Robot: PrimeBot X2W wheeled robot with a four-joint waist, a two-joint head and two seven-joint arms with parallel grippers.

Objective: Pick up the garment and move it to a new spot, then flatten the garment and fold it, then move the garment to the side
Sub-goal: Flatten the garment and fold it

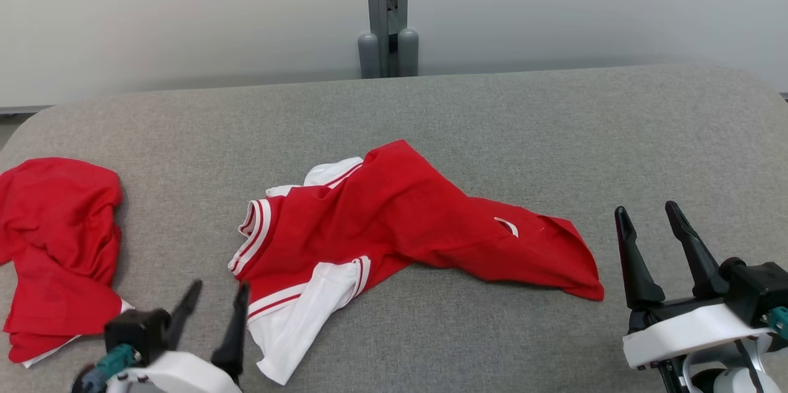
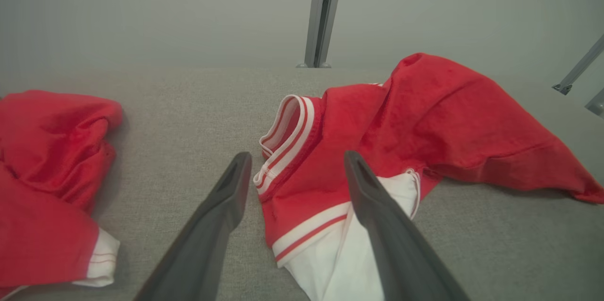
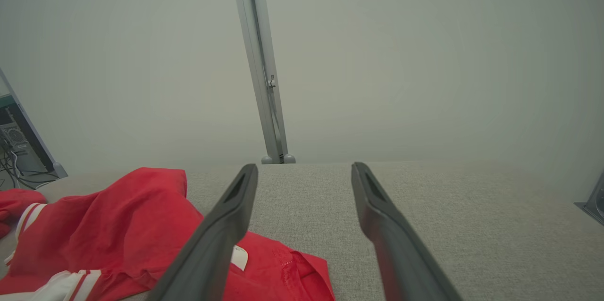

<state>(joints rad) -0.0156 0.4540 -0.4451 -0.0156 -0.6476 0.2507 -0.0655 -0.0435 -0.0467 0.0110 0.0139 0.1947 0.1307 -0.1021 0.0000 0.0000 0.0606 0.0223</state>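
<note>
A crumpled red garment (image 1: 400,220) with white sleeves and a striped collar lies mid-table; it also appears in the left wrist view (image 2: 424,121) and in the right wrist view (image 3: 118,225). My left gripper (image 1: 215,297) is open near the table's front left, just left of the garment's white sleeve; in its wrist view the left gripper (image 2: 295,162) has the striped collar lying between its fingers. My right gripper (image 1: 646,211) stands open at the front right, a short way right of the garment's hem, and shows as the right gripper (image 3: 304,169) above bare cloth-covered table.
A second red garment (image 1: 58,245) lies bunched at the table's left edge. The grey padded table (image 1: 554,134) has rounded far corners. A grey metal post (image 1: 386,11) rises behind it against a pale wall.
</note>
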